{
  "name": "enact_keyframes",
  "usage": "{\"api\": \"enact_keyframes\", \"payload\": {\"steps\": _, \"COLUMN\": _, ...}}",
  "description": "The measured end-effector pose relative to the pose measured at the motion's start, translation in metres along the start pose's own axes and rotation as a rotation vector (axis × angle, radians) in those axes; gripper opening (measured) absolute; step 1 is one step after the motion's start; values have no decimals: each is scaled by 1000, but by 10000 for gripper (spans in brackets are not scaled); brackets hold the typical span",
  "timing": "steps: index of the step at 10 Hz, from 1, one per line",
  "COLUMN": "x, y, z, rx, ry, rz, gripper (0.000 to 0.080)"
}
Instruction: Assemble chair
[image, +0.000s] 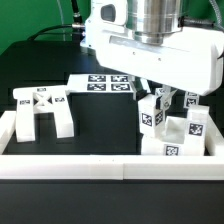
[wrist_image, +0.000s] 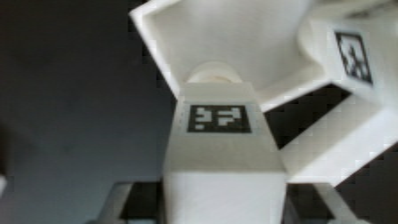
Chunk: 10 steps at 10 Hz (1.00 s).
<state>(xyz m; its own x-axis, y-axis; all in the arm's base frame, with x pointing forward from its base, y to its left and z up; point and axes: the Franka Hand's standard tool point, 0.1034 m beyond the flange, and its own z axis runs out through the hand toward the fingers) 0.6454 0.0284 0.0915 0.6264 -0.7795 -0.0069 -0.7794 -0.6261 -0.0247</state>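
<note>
White plastic chair parts (image: 172, 135) stand clustered at about four o'clock on the black table (image: 100, 125) in the exterior view, touching one another and just inside the long white rail (image: 100, 165) (the faces that show carry square black-and-white tags). Upright at the cluster's ten o'clock is a tagged post (image: 151, 117), and the gripper (image: 158, 97) hangs straight down onto its top. In the wrist view the post (wrist_image: 217, 140) fills the gap between the grey fingers (wrist_image: 125, 205), so the jaws seem closed on it, though the contact itself is blurred. A second piece, the two-legged frame (image: 40, 110), rests on the table well apart from the cluster, at nine o'clock. The marker board (image: 105, 83) lies flat at twelve o'clock, partly hidden by the arm.
</note>
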Motion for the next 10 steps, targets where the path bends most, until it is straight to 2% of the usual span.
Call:
{"api": "enact_keyframes", "payload": {"steps": 5, "x": -5, "y": -3, "z": 2, "rx": 7, "ry": -14, "rz": 361, "gripper": 290}}
{"api": "enact_keyframes", "payload": {"steps": 6, "x": -5, "y": -3, "z": 2, "rx": 6, "ry": -14, "rz": 362, "gripper": 348}}
{"api": "enact_keyframes", "payload": {"steps": 7, "x": -6, "y": -3, "z": 2, "rx": 6, "ry": -14, "rz": 335, "gripper": 481}}
{"api": "enact_keyframes", "payload": {"steps": 8, "x": -6, "y": -3, "z": 3, "rx": 4, "ry": -15, "rz": 312, "gripper": 481}}
{"api": "enact_keyframes", "payload": {"steps": 9, "x": -7, "y": -4, "z": 3, "rx": 1, "ry": -18, "rz": 303, "gripper": 612}}
{"api": "enact_keyframes", "payload": {"steps": 10, "x": -8, "y": -4, "z": 3, "rx": 1, "ry": -18, "rz": 232, "gripper": 638}}
